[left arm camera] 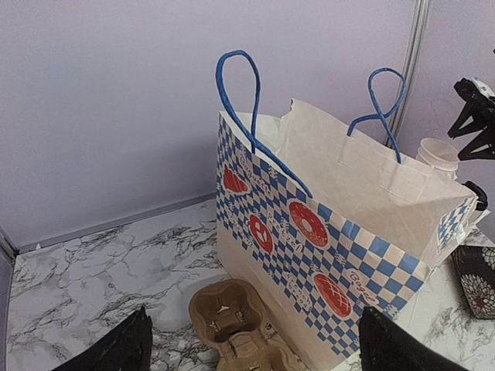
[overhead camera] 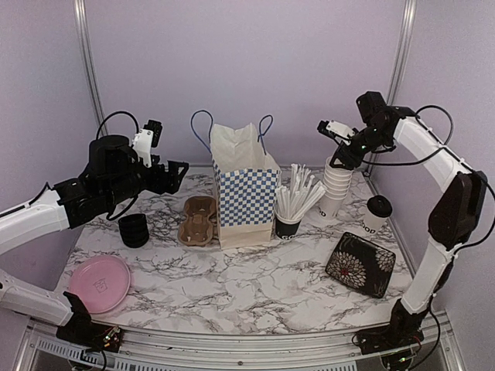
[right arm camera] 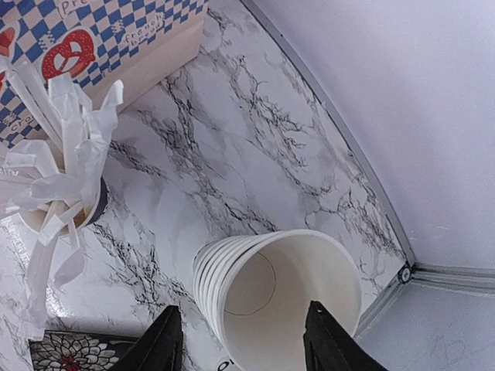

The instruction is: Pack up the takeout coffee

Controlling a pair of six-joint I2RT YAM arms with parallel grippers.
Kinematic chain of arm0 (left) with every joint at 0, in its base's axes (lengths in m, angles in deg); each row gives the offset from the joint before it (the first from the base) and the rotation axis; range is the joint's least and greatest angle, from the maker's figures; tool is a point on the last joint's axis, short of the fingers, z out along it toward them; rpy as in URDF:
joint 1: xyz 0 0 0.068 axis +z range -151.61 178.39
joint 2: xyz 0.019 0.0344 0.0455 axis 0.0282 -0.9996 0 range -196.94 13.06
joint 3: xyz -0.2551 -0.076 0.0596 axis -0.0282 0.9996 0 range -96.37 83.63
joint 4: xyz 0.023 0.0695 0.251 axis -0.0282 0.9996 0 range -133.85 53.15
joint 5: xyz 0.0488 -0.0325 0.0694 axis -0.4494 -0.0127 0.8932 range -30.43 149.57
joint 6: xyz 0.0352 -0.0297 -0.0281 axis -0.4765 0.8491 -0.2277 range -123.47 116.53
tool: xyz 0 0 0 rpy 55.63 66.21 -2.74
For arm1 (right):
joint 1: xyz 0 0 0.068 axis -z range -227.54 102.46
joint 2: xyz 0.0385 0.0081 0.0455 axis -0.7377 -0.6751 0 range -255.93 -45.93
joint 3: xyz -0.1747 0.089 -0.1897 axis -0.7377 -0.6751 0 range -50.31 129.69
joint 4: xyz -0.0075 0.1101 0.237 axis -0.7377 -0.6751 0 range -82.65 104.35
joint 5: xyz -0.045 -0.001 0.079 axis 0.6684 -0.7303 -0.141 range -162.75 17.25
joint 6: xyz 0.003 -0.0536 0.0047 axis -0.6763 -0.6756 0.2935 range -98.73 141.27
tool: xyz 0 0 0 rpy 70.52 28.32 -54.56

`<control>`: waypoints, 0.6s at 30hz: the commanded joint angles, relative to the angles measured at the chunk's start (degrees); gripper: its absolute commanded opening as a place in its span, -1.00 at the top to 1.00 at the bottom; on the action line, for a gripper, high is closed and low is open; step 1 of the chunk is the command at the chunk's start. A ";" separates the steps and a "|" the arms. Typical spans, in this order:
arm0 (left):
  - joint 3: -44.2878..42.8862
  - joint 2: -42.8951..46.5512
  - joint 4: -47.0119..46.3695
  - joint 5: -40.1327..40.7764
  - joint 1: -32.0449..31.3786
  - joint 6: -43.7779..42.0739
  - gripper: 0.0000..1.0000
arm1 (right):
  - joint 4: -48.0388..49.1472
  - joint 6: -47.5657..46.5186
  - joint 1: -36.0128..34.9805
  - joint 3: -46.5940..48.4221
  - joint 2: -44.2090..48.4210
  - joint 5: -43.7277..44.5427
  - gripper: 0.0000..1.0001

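Observation:
A lidded white takeout coffee cup (overhead camera: 377,213) with black lettering stands at the right edge of the table. To its left rises a stack of lidless white cups (overhead camera: 336,185), seen from above (right arm camera: 286,301) in the right wrist view. My right gripper (overhead camera: 341,157) hangs at the stack's top, its jaws apart around the top cup's rim (right arm camera: 244,344); no clamping shows. The brown pulp carrier (overhead camera: 198,220) lies left of the bag, empty. My left gripper (overhead camera: 172,176) hovers high above and left of the carrier (left arm camera: 232,321), wide open (left arm camera: 255,348) and empty.
A blue-checked paper bag (overhead camera: 244,189) stands open at centre back. A black cup of white straws (overhead camera: 289,220) sits right of it. A low stack of black rings (overhead camera: 133,229) and a pink plate (overhead camera: 99,283) lie left; a black patterned plate (overhead camera: 360,264) lies front right.

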 commanded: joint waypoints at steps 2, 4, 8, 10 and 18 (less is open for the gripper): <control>-1.74 0.22 0.64 -1.50 0.32 -0.42 -0.86 | -2.58 0.39 -0.32 5.29 -3.92 2.16 -0.02; -1.74 0.36 0.68 -1.57 0.32 -0.42 -0.86 | -2.82 0.18 -0.36 5.16 -4.31 2.39 -0.01; -1.74 0.31 0.77 -1.89 0.32 -0.42 -0.86 | -3.30 0.25 -0.36 4.53 -4.78 2.65 0.05; -1.76 0.20 0.77 -2.03 0.32 -0.35 -0.86 | -3.59 0.26 -0.36 4.32 -5.08 2.64 0.17; -1.83 0.09 0.88 -2.31 0.39 -0.26 -0.86 | -4.13 0.48 -0.45 4.37 -5.99 2.90 0.47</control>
